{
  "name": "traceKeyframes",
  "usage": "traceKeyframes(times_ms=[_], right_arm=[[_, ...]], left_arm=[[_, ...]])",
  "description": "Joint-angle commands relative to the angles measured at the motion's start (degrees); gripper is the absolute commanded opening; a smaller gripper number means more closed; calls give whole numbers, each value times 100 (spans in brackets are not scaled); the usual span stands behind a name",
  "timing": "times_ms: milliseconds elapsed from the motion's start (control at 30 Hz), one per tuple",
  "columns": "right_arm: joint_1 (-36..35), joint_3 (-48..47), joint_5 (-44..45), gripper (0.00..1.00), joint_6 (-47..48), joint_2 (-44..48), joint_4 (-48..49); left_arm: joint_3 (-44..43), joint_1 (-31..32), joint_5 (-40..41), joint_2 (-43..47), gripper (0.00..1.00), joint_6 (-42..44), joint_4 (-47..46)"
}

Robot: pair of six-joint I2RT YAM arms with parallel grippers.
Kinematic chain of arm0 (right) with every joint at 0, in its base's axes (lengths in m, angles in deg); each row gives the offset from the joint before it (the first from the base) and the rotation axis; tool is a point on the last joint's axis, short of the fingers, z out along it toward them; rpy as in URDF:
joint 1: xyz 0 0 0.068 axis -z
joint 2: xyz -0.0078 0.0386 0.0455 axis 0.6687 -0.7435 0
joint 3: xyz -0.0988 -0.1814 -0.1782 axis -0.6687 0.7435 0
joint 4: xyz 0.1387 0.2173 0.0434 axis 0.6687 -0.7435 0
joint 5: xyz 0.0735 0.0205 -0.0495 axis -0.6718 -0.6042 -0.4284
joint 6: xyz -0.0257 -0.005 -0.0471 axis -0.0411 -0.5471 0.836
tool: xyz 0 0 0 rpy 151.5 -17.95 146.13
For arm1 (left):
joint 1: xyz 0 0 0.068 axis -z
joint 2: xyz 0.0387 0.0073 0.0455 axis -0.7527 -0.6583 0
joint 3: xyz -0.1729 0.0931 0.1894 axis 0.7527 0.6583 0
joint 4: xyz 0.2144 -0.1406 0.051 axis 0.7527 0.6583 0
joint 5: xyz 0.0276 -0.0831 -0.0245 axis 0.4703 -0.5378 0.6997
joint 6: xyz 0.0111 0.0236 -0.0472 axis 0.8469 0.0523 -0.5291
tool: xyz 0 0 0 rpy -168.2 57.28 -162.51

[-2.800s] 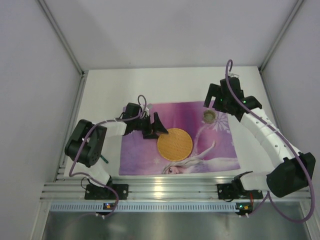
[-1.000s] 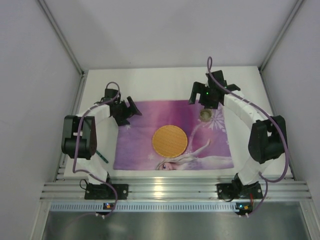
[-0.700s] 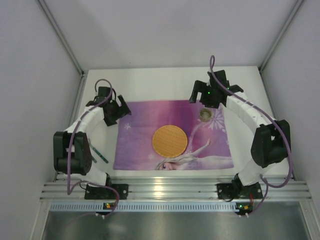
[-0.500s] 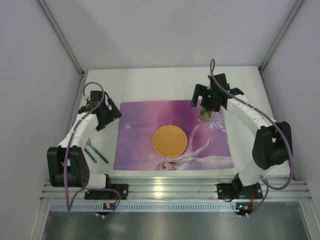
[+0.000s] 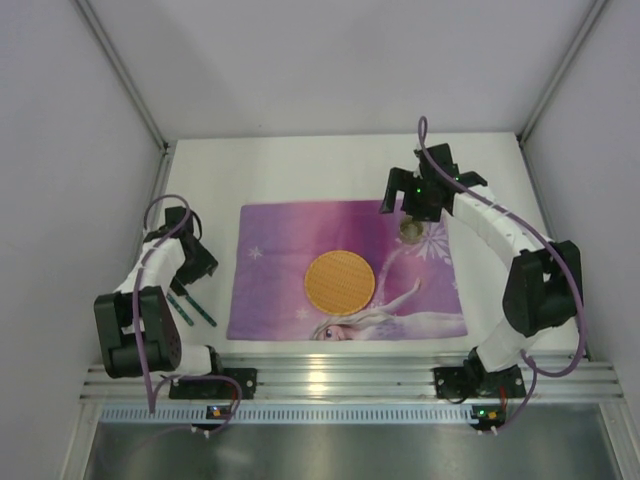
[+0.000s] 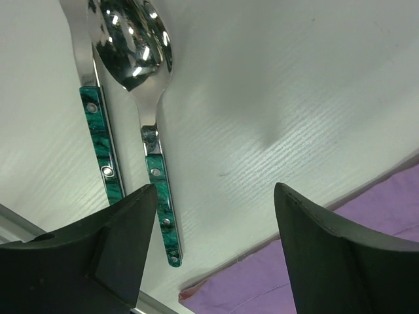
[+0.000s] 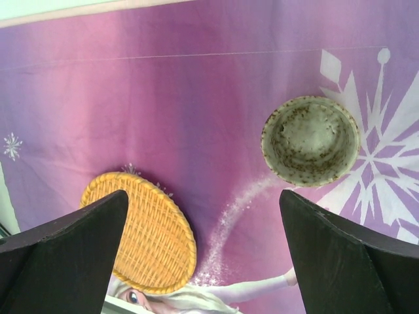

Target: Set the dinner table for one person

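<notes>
hovering with fingers spread over the dinner table [image 6: 262,78] left of the placemat [image 6: 366,216], the left gripper [image 6: 215,190], the nearer arm, has the spoon [image 6: 150,134] lying lengthwise off-centre, its green handle beside one finger

Purple placemat [image 5: 290,250] on the dinner table [image 5: 320,170], woven disc [image 5: 340,281] centred, cup [image 5: 410,231] (far right), cutlery [image 5: 201,311] left.

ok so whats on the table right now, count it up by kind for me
purple placemat: 1
orange woven round plate: 1
speckled green cup: 1
green-handled cutlery: 2, a spoon and a second piece with its head out of view
total: 5 on the dinner table
</notes>
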Motion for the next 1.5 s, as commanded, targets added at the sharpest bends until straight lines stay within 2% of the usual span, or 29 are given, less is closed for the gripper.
traceKeyframes(times_ms=[0,300,533,833,933,1033,1100,1200,1367,1400,1467], right_arm=[[46,-346,43,100,145,-79,-70],[38,-399,131,100,242,-141,-193],[46,-514,184,100,277,-211,-254],[55,-435,272,100,303,-159,-281],[81,-417,307,100,312,-132,-289],[134,-408,333,100,321,-123,-290],[178,-391,325,100,312,-123,-290],[213,-373,342,100,312,-114,-272],[231,-531,421,100,391,-27,-298],[222,-670,421,100,391,0,-316],[179,-838,360,100,339,79,-342]], left_arm=[[-58,-216,139,108,77,-31,-1],[21,-832,-327,-129,76,154,-282],[65,-982,-459,-471,75,268,-476],[118,-1157,-740,-788,61,295,-634],[118,-1184,-819,-911,51,303,-660],[127,-1184,-872,-981,35,312,-678],[118,-1184,-907,-1025,27,338,-713],[83,-1184,-995,-1157,2,356,-704],[-40,-1184,-1451,-1193,0,426,-792],[-57,-1184,-1940,-1027,0,418,-853],[-180,-1175,-2321,-833,0,322,-1020]])
